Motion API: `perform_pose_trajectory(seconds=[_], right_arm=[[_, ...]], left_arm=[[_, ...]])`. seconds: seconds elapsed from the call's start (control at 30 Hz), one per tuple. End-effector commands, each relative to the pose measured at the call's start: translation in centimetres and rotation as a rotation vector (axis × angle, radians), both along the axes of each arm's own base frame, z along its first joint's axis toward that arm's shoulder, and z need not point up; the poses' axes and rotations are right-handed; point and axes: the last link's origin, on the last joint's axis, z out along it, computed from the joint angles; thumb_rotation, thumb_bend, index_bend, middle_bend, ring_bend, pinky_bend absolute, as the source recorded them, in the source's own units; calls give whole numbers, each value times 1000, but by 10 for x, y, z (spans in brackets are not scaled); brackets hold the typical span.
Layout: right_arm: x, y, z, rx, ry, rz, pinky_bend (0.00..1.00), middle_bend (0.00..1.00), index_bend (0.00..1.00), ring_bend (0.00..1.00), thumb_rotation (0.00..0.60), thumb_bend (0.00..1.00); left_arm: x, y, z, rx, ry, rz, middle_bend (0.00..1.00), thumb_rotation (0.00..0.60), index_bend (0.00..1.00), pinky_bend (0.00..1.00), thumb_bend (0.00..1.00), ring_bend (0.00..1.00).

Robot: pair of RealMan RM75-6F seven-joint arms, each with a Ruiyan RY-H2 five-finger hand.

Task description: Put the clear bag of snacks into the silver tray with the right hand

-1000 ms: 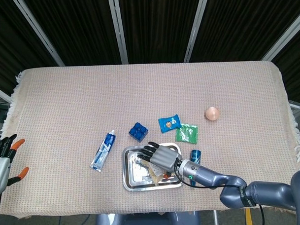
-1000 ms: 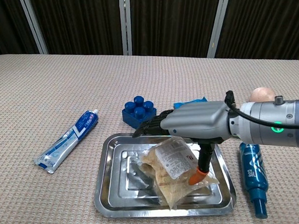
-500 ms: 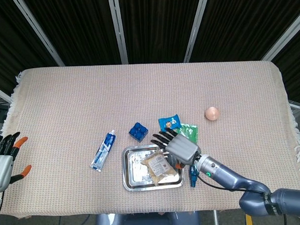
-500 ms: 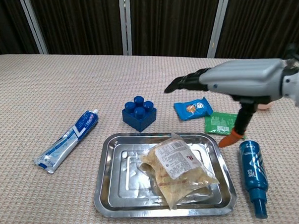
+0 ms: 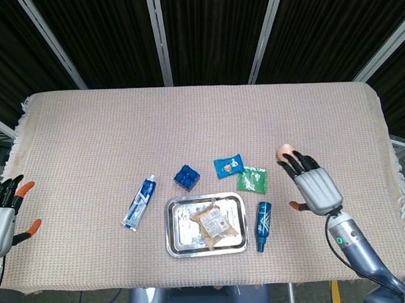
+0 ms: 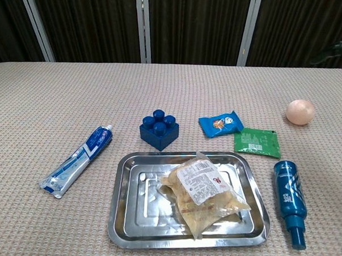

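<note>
The clear bag of snacks (image 5: 216, 224) (image 6: 201, 193) lies flat inside the silver tray (image 5: 175, 235) (image 6: 127, 217), on its right half, with nothing touching it. My right hand (image 5: 313, 185) hangs off to the right of the tray, past the blue bottle, fingers spread and empty; the chest view shows no more than a sliver of it at the right edge. My left hand (image 5: 5, 213) is at the far left edge of the head view, open and empty, over the table's edge.
A blue bottle (image 5: 262, 225) (image 6: 290, 199) lies right of the tray. Behind the tray are a blue brick (image 6: 159, 128), a blue snack packet (image 6: 220, 124) and a green packet (image 6: 256, 141). A toothpaste tube (image 6: 77, 159) lies left. A pink ball (image 6: 300, 111) sits far right.
My right hand has moved away from the bag in the tray, lifted and swung right past the bottle. The bag stays in the tray. My left hand barely moved.
</note>
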Motion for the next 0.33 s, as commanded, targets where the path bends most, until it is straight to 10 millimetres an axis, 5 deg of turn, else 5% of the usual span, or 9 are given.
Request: perform_pose_trajectory(seconds=[0.03,0.33], right_arm=[[-42,29,18,-121,31,-147,126,42,75,0,600,0],[-76,77,33,-228,39,-280,10,0,3,0,600,0]], left_arm=[[0,-2,-1,2,0,2,36,600,159,0,237,40],[0,-7,1,22,-2,5,26,600,159,0,237,33]])
